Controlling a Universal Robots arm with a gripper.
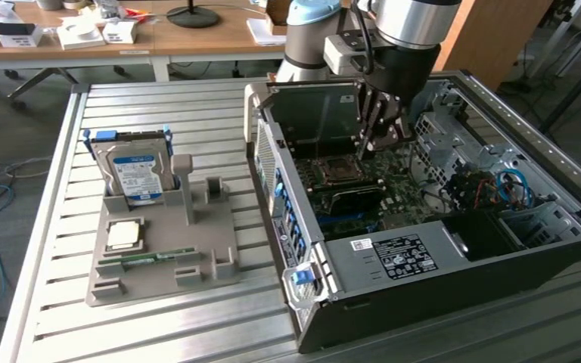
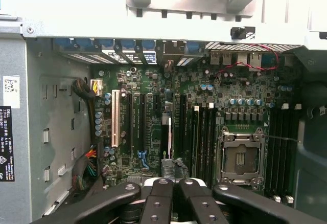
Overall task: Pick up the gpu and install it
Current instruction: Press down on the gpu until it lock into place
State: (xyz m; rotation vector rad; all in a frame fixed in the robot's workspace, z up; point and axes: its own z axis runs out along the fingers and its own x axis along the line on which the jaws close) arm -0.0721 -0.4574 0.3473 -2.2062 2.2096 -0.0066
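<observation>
1. Where the slatted metal table begins at the exterior view's left, a grey parts fixture rests flat on it.
2. At the fixture's far end a silver hard drive with a blue-white label stands upright in a blue carrier.
3. Nearer the camera, a square processor chip lies flat in the fixture, with a narrow green memory stick lying just beside it.
4. To the right of the fixture, an open desktop computer case lies on its side with the motherboard facing up.
5. The empty processor socket sits toward the far end of the board.
6. The arm reaches down into the case, and the gripper hangs low over the board, just right of the socket.
7. The gpu is inside the case at the gripper: a thin black card standing on edge, in line with the fingers.
8. In the wrist view the gripper has its fingers drawn close together over the card's thin upper edge, which runs along the black expansion slots, to the side of a white slot.
9. It cannot be told whether the fingers pinch the card or only meet above it, nor whether the card is fully seated.
10. At the exterior view's right, blue cables loop beside the drive cage.
</observation>
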